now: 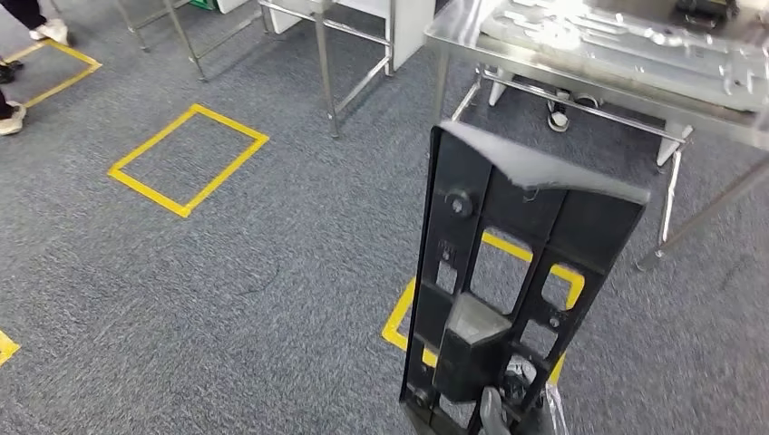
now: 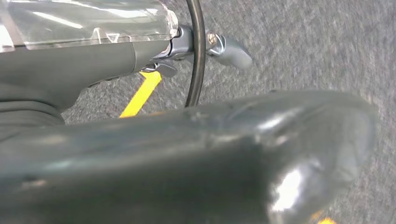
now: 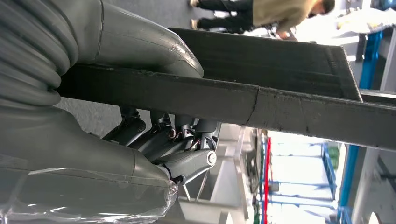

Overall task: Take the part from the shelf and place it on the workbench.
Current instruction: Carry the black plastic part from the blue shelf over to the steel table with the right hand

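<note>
Black part [image 1: 508,272] upright in right hand [image 3: 154,140] (fingers [image 3: 187,161] wrapped), near workbench [image 1: 580,68].

The head view looks forward and down at the carpet floor [image 1: 227,272]. Both wrist views sit close behind their hands. The head and right wrist views share the black part [image 1: 508,272].

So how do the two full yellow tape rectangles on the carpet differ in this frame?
The left rectangle shows whole in the head view, all four sides visible on bare grey carpet. The near rectangle is mostly hidden behind the black part that the right hand holds; only pieces show through its openings and past its edges. The near rectangle also lies closer to the metal workbench. Both are yellow tape outlines on the same carpet.
</note>
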